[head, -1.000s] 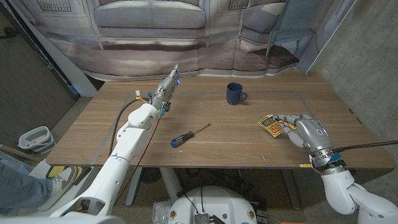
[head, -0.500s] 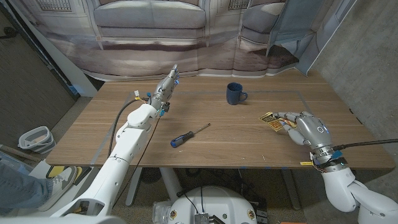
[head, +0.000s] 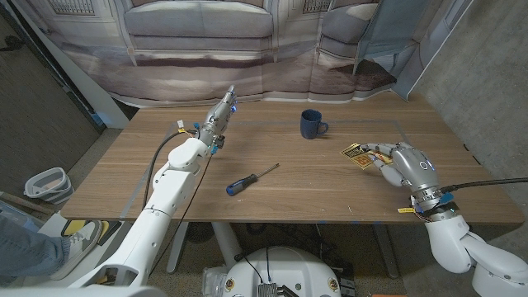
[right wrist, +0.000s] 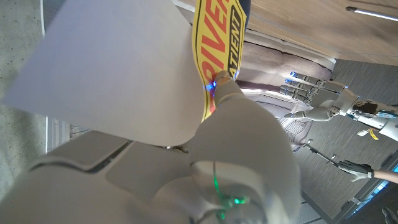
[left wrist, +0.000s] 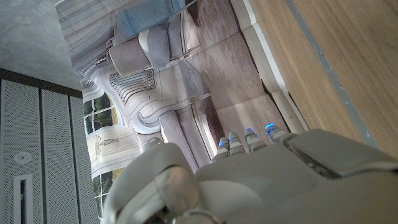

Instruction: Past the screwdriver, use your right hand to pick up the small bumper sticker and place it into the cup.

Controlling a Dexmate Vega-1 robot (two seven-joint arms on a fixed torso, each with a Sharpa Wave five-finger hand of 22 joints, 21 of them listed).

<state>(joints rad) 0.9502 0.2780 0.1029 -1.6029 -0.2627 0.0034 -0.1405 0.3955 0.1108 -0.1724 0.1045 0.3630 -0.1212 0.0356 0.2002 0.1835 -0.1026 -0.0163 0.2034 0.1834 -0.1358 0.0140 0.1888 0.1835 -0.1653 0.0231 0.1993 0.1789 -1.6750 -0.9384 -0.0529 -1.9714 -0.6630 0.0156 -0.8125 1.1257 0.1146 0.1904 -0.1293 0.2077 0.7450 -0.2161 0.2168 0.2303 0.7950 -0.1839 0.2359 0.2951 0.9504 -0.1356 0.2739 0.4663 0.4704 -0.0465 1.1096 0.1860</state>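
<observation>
My right hand (head: 403, 164) pinches the small bumper sticker (head: 356, 153) at the table's right side, a little above the wood. In the right wrist view the sticker (right wrist: 219, 37) shows yellow with black and red lettering, its printed face (right wrist: 106, 62) turned toward the camera, and a fingertip (right wrist: 225, 87) presses on it. The dark blue cup (head: 312, 124) stands upright toward the far edge, to the left of the sticker and beyond it. A blue-handled screwdriver (head: 247, 179) lies mid-table. My left hand (head: 221, 113) holds nothing, its fingers straight and pointing at the far edge.
The wooden table (head: 330, 194) has a taped outline on its top. A printed backdrop of a sofa (head: 206, 33) hangs behind the far edge. A grey bin (head: 45, 186) stands on the floor to the left. The left wrist view shows my left hand (left wrist: 249, 180) beside the table edge (left wrist: 336, 56).
My right hand has moved a little toward the far edge and the cup, carrying the sticker with it. The left arm, the cup and the screwdriver have stayed put.
</observation>
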